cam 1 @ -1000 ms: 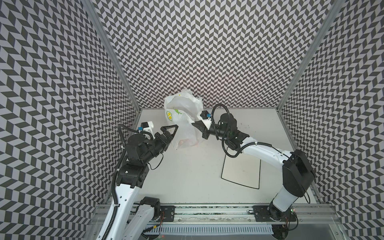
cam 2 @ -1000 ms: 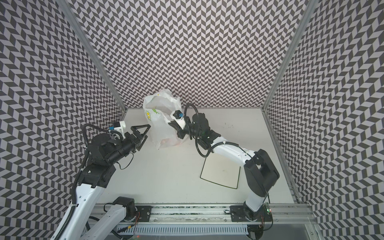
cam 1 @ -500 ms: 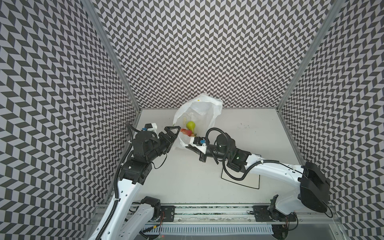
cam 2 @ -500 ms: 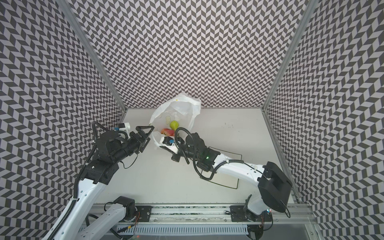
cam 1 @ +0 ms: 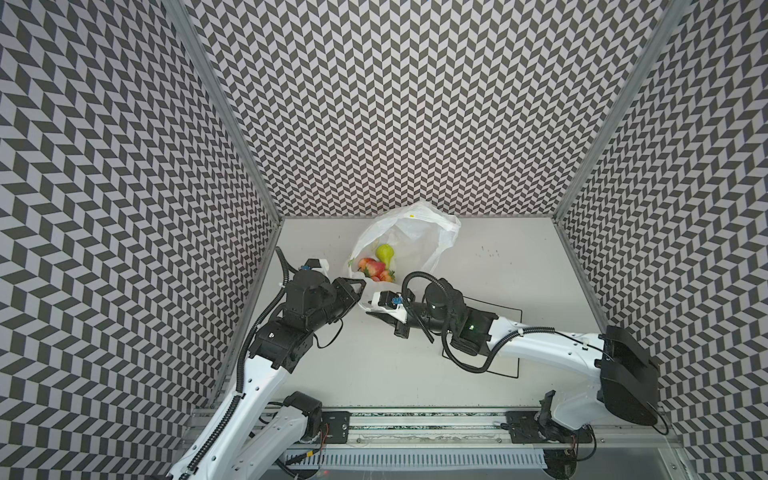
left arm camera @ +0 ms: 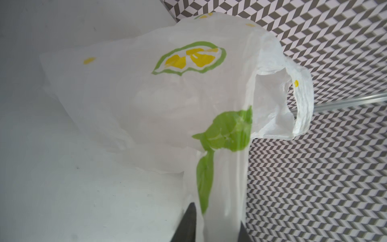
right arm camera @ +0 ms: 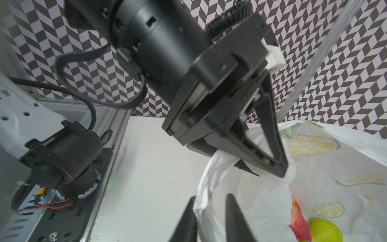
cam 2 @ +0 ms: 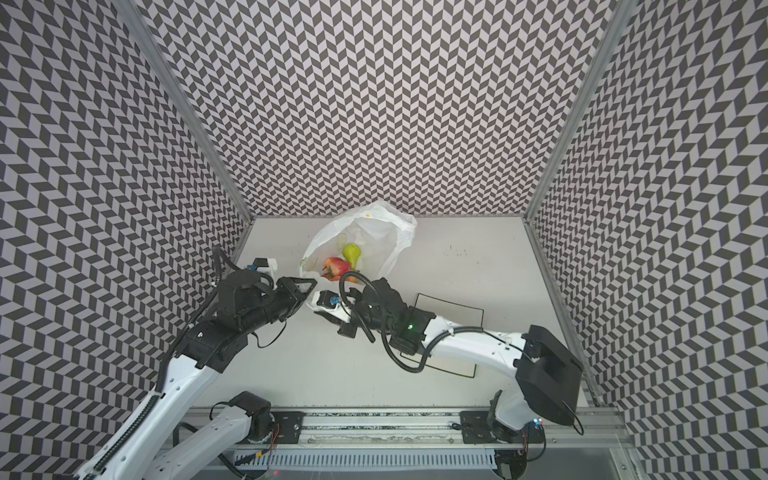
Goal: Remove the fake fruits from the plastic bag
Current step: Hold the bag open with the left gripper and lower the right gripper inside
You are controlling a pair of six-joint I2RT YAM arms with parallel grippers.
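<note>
- None of the fake fruits (cam 1: 377, 262) is out yet. All that show lie in a cluster inside the plastic bag (cam 1: 419, 237), which slumps at the far middle of the surface (cam 1: 374, 374) with its mouth towards the near side.
- In both top views a green fruit (cam 2: 351, 253) lies at the far edge of the cluster, with red pieces (cam 2: 336, 266) just nearer. I cannot count the pieces, since film and the right arm hide some.
- No fruit shows on the surface outside the bag, nor on the square plate (cam 1: 510, 319) at the near right, which lies mostly under the right arm.
- As I judge it, the work is at spreading the bag's mouth, and lifting out every fruit is left to do.
- The left claw (right arm camera: 270, 169) is closing on the film at the left of the mouth's rim. In the left wrist view a taut strip of bag fills the gap between its fingers (left arm camera: 189, 218).
- The right claw (right arm camera: 211, 201) stands partly open, with a handle strip running between its fingers and lying against one. The strip does not look pinched.
</note>
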